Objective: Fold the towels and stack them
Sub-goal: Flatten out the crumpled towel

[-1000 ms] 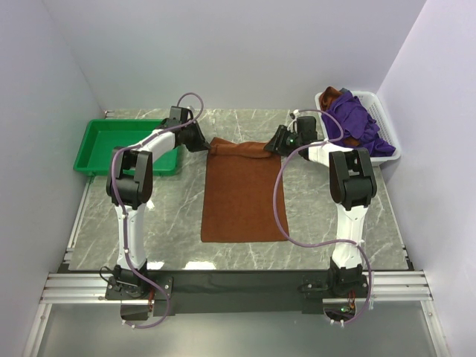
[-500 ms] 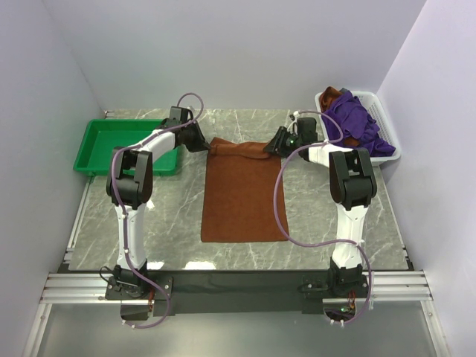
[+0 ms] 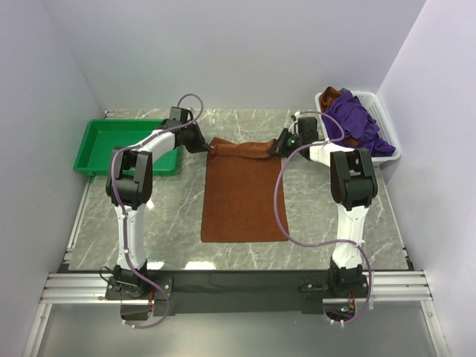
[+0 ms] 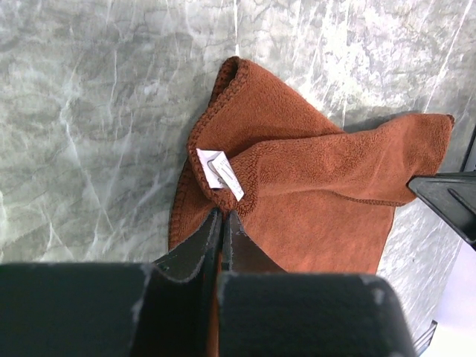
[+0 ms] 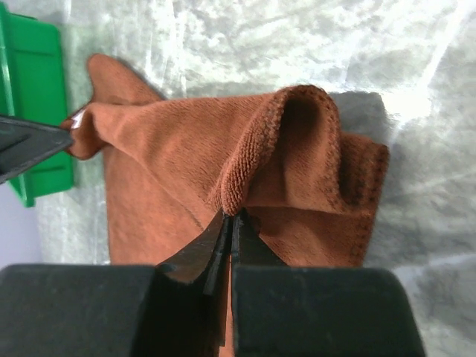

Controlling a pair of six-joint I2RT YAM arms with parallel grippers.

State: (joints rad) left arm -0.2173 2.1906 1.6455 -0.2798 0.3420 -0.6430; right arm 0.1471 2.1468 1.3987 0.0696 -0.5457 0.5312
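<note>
A rust-brown towel [image 3: 242, 190] lies spread on the marble table, long side running toward me. My left gripper [image 3: 207, 146] is shut on its far left corner [image 4: 223, 195], where a white label shows. My right gripper [image 3: 274, 149] is shut on its far right corner [image 5: 236, 201]. The far edge between them is bunched and a little raised. More towels, purple [image 3: 355, 119] and rust-brown [image 3: 332, 94], are heaped in the white basket [image 3: 388, 152] at the far right.
A green tray [image 3: 100, 145] sits at the far left beside the left arm; its edge shows in the right wrist view [image 5: 30, 104]. White walls close in the table on three sides.
The right gripper has shifted slightly right and back with its corner. The left gripper and the rest of the towel look unchanged.
</note>
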